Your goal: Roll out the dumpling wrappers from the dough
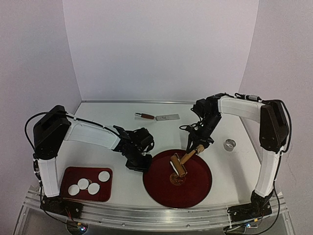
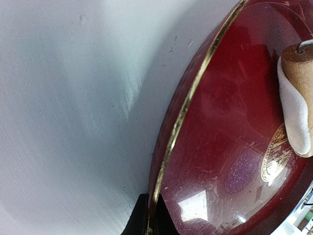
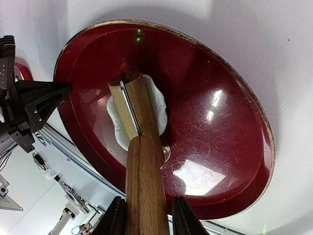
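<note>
The right tool (image 3: 148, 214) is closed on the wooden handle of a roller (image 3: 134, 105), one finger on each side of the shaft. The handle slants down from the tool to the drum. The drum lies on a ragged white piece of dough (image 3: 157, 105), which shows on both of its sides. The dough sits a little left of the middle of a round red plate (image 3: 215, 137) with a thin gold rim.

The left tool (image 2: 151, 221) is pressed together on the left rim of that plate, one dark finger above the edge and one below. From the right wrist camera it shows as a black wedge meeting the rim.

The plate rests on the white worktop (image 1: 112, 127), near the front edge between the two arms. Left of it, by the base of the left arm, lies a red rectangular tray (image 1: 71, 172). Four round white wrappers (image 1: 83, 183) lie flat in it, close together.

To the right of the plate a small metal ring (image 1: 229, 144) stands on the worktop, apart from the plate. Toward the back wall lies a scraper (image 1: 156, 117) with a brown handle and a pale blade.
</note>
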Motion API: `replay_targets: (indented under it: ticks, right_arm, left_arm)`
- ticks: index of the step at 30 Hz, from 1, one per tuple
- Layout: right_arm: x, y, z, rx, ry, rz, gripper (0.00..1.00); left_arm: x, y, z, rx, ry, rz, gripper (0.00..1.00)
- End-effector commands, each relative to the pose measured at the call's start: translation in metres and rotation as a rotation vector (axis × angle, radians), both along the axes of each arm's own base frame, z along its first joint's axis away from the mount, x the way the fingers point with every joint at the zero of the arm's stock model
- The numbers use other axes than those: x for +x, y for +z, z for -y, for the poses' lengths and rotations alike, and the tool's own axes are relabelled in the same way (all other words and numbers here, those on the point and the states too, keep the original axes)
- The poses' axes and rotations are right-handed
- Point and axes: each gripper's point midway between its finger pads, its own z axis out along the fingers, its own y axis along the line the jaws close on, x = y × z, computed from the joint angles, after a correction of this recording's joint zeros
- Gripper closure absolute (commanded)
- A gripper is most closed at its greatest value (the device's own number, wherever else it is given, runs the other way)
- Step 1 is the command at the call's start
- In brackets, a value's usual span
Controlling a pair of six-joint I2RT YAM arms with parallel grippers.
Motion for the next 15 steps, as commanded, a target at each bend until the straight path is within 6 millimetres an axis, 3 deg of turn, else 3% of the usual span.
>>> replay_targets:
  ticks: [1, 15]
  right_arm:
    - [0.01, -0.064, 0.091, -0.46, 0.034, 0.044, 1.0]
    - [0.007, -0.073, 0.115, -0.484, 0.002, 0.01, 1.0]
  left_arm:
    - [-0.01, -0.001, -0.025, 0.09, -0.053, 0.03, 1.0]
    - [-0.011, -0.002, -0.028, 0.097, -0.047, 0.03, 1.0]
